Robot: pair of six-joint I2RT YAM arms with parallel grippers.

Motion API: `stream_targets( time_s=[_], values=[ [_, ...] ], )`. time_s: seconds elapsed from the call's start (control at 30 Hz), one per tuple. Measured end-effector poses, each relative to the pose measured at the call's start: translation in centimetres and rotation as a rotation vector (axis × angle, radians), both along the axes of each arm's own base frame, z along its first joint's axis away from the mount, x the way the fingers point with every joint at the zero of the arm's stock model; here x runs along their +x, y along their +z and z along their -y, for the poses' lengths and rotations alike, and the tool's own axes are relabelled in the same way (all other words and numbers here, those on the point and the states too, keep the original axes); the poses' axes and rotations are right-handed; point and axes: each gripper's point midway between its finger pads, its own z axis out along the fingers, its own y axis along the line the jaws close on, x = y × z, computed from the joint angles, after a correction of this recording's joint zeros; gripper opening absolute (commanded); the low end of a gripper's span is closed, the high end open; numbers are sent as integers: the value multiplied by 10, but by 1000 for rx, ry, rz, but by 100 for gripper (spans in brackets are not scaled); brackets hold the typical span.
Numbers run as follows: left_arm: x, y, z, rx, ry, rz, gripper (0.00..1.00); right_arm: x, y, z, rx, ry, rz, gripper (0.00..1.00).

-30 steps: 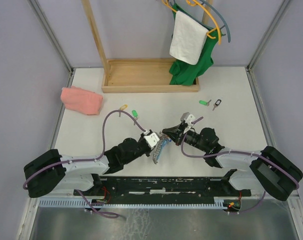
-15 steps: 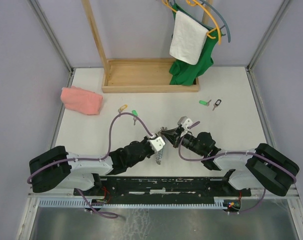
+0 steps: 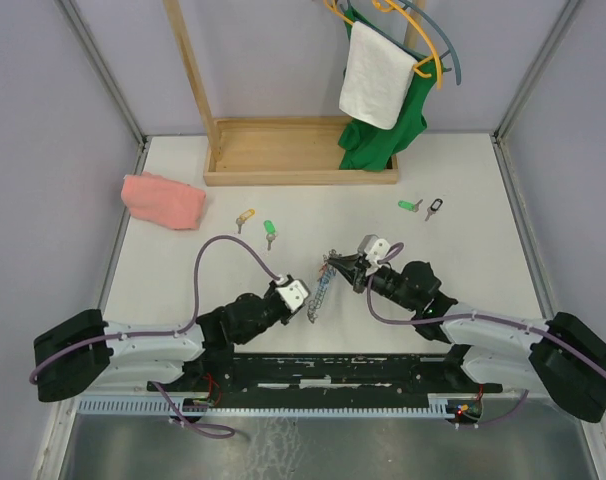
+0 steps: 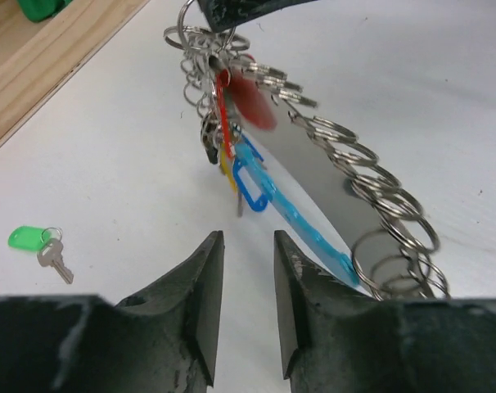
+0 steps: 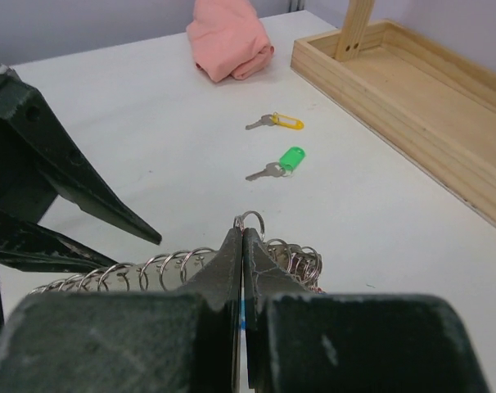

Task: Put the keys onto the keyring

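Note:
The keyring point(image 3: 323, 285), a grey chain of rings with a light-blue plastic piece point(image 4: 290, 214) and a red tag point(image 4: 250, 102), hangs slanted from my right gripper point(image 3: 335, 264). That gripper point(image 5: 244, 233) is shut on one of its top rings point(image 5: 250, 219). My left gripper point(image 3: 305, 302) sits by the chain's lower end, its jaws open with only table between them point(image 4: 248, 246). Loose keys lie on the table: a yellow-tagged one point(image 3: 245, 215), a green-tagged one point(image 3: 269, 228), another green-tagged one point(image 3: 410, 205) and a dark one point(image 3: 435, 208).
A pink cloth point(image 3: 163, 200) lies at the far left. A wooden rack base point(image 3: 298, 150) stands at the back, with a green garment and a white towel point(image 3: 375, 75) hanging above its right end.
My left gripper has opened, let go of the lower part of the keyring and pulled back toward the near left. The right gripper still holds the keyring's top.

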Motion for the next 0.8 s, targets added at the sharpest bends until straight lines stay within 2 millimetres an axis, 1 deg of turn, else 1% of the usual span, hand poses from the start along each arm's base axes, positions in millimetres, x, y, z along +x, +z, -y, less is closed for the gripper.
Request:
stream_targets(
  time_s=[0.07, 0.13, 0.2, 0.23, 0.37, 0.47, 0.67, 0.8],
  values=[
    [-3, 2, -6, -31, 3, -5, 45, 1, 6, 2, -34, -2, 22, 1],
    [-5, 10, -9, -72, 8, -4, 48, 2, 7, 2, -83, 1, 28, 1],
    [-5, 25, -11, -136, 14, -1, 50, 4, 6, 2, -138, 4, 22, 1],
    [-4, 25, -12, -139, 17, -1, 52, 5, 5, 2, -163, 8, 18, 1],
    [-2, 42, -16, -217, 32, -12, 56, 4, -7, 5, -274, 22, -12, 1],
    [-1, 48, -20, -254, 44, -24, 57, 4, -16, 5, -339, 36, -44, 1],
    [2, 43, -19, -274, 20, -85, 58, 5, -29, 4, -403, 50, -93, 1],
    [13, 31, -20, -260, 23, -144, 59, 7, -30, 1, -418, 56, -108, 1]
  ],
)
